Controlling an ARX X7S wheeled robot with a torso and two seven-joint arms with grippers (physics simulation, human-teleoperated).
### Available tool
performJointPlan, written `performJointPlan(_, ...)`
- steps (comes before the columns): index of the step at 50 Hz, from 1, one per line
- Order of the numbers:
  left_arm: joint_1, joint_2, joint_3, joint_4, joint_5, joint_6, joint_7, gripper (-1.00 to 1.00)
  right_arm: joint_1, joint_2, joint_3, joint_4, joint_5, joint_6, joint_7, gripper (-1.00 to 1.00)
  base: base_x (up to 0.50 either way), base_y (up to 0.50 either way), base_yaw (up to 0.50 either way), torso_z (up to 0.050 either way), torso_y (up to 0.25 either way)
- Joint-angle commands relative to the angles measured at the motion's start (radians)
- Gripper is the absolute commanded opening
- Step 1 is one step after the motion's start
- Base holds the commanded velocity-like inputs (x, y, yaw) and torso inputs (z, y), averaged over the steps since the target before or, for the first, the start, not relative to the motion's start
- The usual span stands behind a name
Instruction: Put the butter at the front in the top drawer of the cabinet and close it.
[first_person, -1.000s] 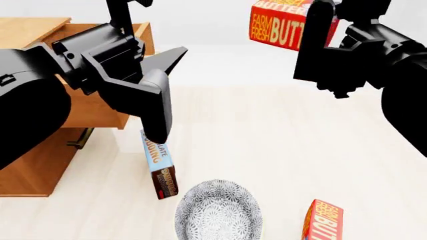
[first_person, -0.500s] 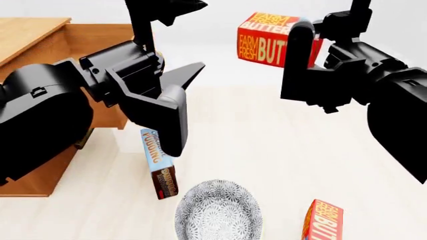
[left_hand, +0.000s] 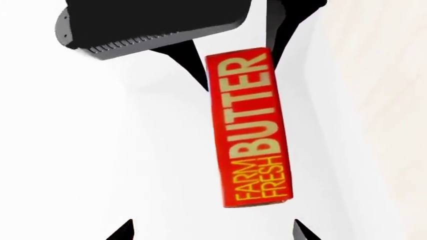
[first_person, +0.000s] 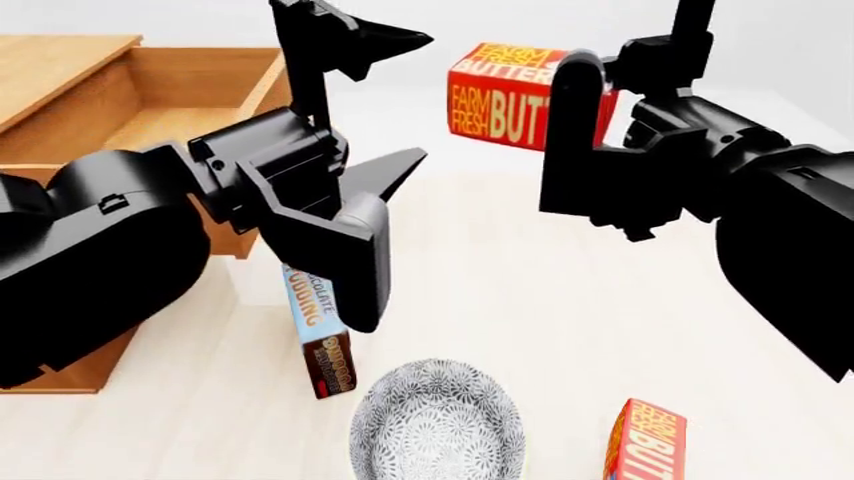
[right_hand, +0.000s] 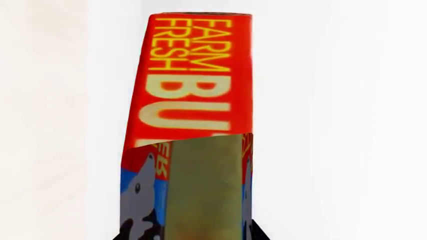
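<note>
My right gripper (first_person: 567, 92) is shut on the butter (first_person: 501, 95), a red carton lettered "FARM FRESH BUTTER", held in the air to the right of the cabinet (first_person: 54, 60). The right wrist view shows the carton (right_hand: 197, 85) clamped between the jaws of that gripper (right_hand: 200, 230). The top drawer (first_person: 174, 110) stands pulled open at the far left, its inside bare where it shows. My left gripper (first_person: 420, 98) is open and holds nothing, between the drawer and the carton. In the left wrist view the carton (left_hand: 248, 130) hangs ahead of the left gripper's (left_hand: 213, 232) spread fingertips.
A look-alike butter carton (first_person: 647, 440) stands at the near right. A blue-and-brown pudding box (first_person: 318, 340) stands partly behind my left gripper's lower finger. A patterned grey bowl (first_person: 437, 420) sits in front of it. The pale floor (first_person: 534, 320) spreads between them.
My right gripper has carried the butter leftward and a little lower, toward the drawer. The left arm has shifted right and down, uncovering more of the open drawer.
</note>
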Motion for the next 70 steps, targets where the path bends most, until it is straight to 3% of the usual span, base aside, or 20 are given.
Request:
performJointPlan(1,0.021,0.007,0.004,-0.004,-0.002,0.012,-0.005,1.0,0.017,-0.02,0.04,0.017,-0.094,-0.012,0.01,-1.0,0.0,0.0,0.0,0.0,0.0)
performJointPlan(49,0.089,0.04,0.007,-0.038,-0.003,0.034,-0.036,1.0,0.02,-0.094,0.106,-0.029,-0.074,-0.055,-0.039,-1.0,0.0,0.0,0.0,0.0,0.001)
performJointPlan(70,0.107,-0.021,0.004,0.021,-0.011,-0.04,-0.041,1.0,0.049,-0.089,0.199,-0.124,-0.015,0.0,-0.036,-1.0,0.0,0.0,0.0,0.0,0.001)
